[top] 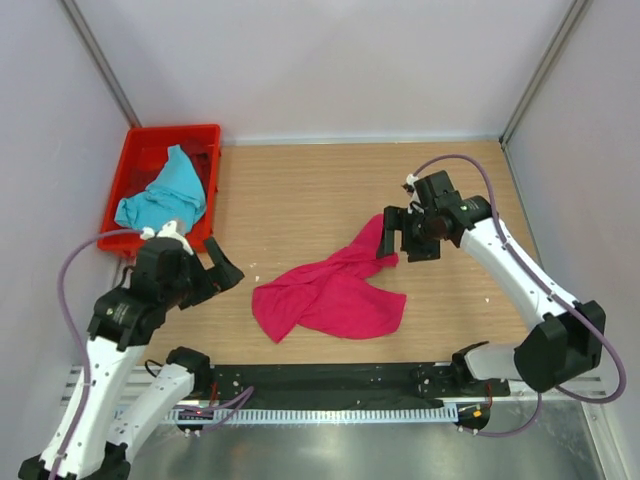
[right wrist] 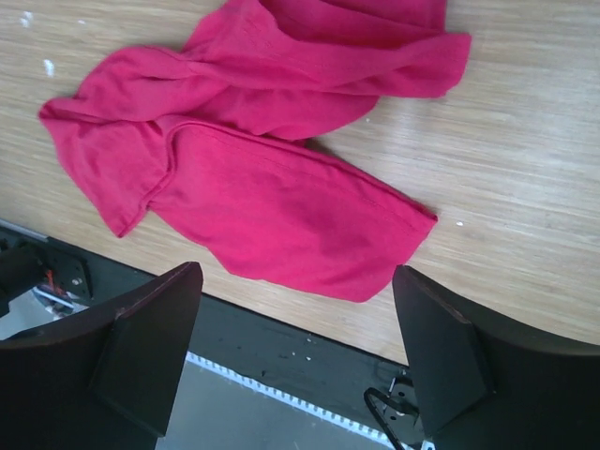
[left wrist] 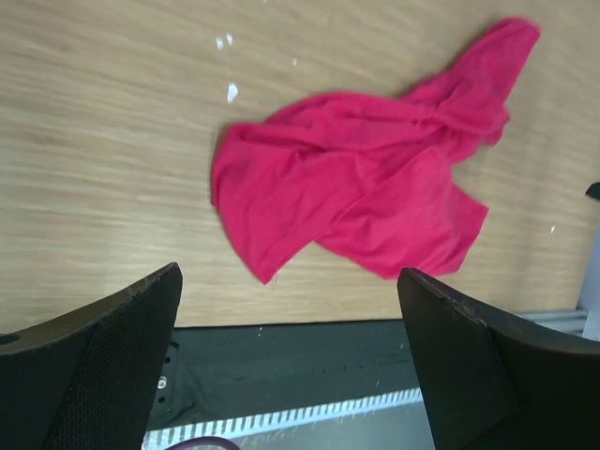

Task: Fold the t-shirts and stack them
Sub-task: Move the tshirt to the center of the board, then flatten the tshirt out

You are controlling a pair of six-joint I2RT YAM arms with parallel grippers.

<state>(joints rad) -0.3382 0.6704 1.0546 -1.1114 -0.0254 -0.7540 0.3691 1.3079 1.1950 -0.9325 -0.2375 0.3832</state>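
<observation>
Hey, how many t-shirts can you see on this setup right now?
2. The pink t-shirt lies crumpled on the table, near its front middle. The turquoise t-shirt is bunched inside the red crate at the far left. More could be hidden beneath it.

Robotics lab test cell: plain white walls (top: pixel 350 60), metal corner posts (top: pixel 541 70), wood-grain tabletop (top: pixel 300 190), black base rail (top: pixel 330 378).

Colours noted, all plain but the wood.
Pink shirt (top: pixel 330 300) solid magenta; blue shirt (top: pixel 165 195) solid turquoise; crate (top: pixel 175 132) bright red; table (top: pixel 300 190) light tan wood grain, white flecks; walls (top: pixel 330 60) pale lilac-grey.
</observation>
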